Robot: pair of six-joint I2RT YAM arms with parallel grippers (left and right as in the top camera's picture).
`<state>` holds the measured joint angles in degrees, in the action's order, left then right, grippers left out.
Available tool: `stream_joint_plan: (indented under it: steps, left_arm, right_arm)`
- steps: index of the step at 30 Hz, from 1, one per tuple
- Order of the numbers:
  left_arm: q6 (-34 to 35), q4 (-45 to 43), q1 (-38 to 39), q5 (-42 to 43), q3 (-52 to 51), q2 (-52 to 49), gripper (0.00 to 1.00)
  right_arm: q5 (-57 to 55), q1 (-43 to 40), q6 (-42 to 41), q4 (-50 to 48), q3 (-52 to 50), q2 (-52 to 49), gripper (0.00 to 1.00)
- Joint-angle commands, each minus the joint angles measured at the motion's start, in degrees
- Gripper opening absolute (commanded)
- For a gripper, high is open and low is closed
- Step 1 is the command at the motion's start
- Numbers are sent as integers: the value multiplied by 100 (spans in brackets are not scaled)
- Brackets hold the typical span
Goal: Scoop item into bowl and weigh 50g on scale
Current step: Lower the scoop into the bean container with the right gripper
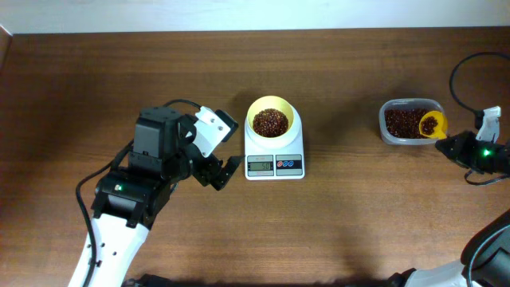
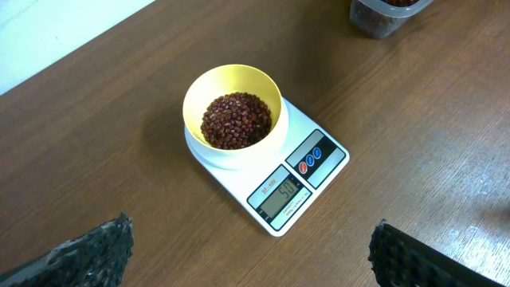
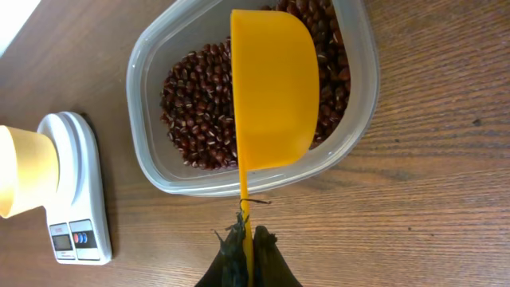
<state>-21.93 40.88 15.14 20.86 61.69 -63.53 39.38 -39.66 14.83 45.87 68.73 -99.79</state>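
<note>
The pale-yellow bowl (image 1: 270, 121) (image 2: 232, 109) holds reddish-brown beans (image 1: 270, 123) (image 2: 236, 119) and stands on the white scale (image 1: 275, 158) (image 2: 307, 177), whose display is lit. My left gripper (image 1: 221, 172) (image 2: 251, 255) hangs open just left of the scale, with nothing between its fingers. At the far right, my right gripper (image 1: 454, 144) (image 3: 246, 243) is shut on the thin handle of a yellow scoop (image 1: 431, 124) (image 3: 272, 89). The scoop's cup rests over the clear tub (image 1: 410, 121) (image 3: 351, 151) of beans (image 3: 199, 104), its underside toward the wrist camera. The bowl (image 3: 24, 171) and scale (image 3: 76, 187) show in the right wrist view at left.
The wooden table (image 1: 358, 215) runs to a pale wall edge at the back. A black cable (image 1: 462, 76) loops above the right arm. The left arm's dark body (image 1: 151, 171) lies left of the scale.
</note>
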Motion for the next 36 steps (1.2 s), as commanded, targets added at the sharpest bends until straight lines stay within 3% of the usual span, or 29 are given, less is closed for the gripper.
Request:
stream_joint_plan:
  steps: [1,12,22,27,36]
  left_arm:
    - [-87,-9,-20,79,-15,22,99]
    - [-90,-9,-20,81,-15,22,99]
    - [-90,-9,-20,79,-15,22,99]
    - [-90,-9,-20,81,-15,22,99]
    - [-90,-9,-20,79,-15,22,99]
  right_arm:
    - [-391,-7,151,66,13,116,4]
    - [-369,2,297,63,13,116,4]
    - [-841,968,323,-330,13,116,4]
    - [-887,1202,1200,-374,13,116,4]
    - [-1207,1239,1530,-490,461,138,4]
